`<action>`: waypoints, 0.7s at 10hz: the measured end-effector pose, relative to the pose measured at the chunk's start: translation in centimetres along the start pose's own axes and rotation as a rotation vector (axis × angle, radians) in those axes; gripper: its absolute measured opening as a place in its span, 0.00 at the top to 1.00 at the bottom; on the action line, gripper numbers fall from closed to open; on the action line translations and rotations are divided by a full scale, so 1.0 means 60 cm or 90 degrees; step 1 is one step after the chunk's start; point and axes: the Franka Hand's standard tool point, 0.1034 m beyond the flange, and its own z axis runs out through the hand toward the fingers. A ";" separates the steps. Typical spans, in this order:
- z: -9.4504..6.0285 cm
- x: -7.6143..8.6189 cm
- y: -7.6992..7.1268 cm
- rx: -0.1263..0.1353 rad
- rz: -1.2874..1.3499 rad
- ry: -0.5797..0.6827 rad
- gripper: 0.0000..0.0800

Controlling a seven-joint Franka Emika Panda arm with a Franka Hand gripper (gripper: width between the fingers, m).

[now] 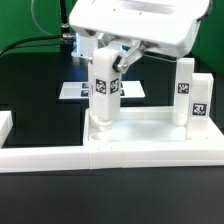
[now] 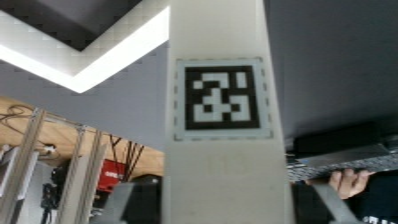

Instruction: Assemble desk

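The white tabletop lies flat at the front of the table. Two white leg blocks with tags stand upright on its corners on the exterior view's right. My gripper is shut on a third tagged leg block, held upright with its lower end just above the tabletop's corner on the exterior view's left. In the wrist view this leg fills the middle, and my gripper clamps it with a finger on each side. The other leg is out of view.
The marker board lies flat behind the held leg. A long white border rail runs along the front, with a raised end at the exterior view's left. A white angled rim shows in the wrist view.
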 end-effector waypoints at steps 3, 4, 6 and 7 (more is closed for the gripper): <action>0.008 -0.008 0.023 -0.012 0.008 -0.003 0.64; 0.008 -0.013 0.021 -0.010 0.010 -0.004 0.64; 0.007 -0.026 0.015 -0.008 0.013 -0.009 0.64; 0.008 -0.031 0.014 -0.007 0.015 -0.012 0.64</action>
